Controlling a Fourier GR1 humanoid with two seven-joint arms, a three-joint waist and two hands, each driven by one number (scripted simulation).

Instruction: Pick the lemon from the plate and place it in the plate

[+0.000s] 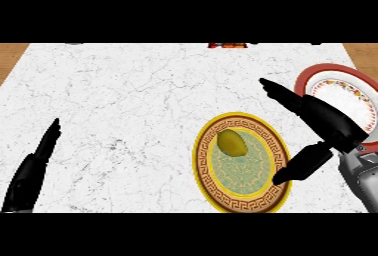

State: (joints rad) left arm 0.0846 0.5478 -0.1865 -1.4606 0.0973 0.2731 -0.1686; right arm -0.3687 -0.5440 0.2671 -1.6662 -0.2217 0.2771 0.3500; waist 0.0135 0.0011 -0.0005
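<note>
A yellow-green lemon (232, 142) lies on a plate with a gold rim and a brown key-pattern border (209, 185) at the middle right of the marble counter. My right hand (328, 122) hovers to the right of this plate, open: its fingers stretch up and left past the plate's far side, and its thumb (303, 165) reaches down over the plate's right rim. The lemon sits apart from the hand, to its left. A second plate, red-rimmed with a white floral centre (336, 80), stands at the far right, partly hidden behind my right hand. My left hand (33, 170) rests open at the lower left.
The white marble counter (125, 100) spreads wide to the left and back. A small red and dark object (227, 45) shows at the counter's back edge. Wooden floor shows at the top corners.
</note>
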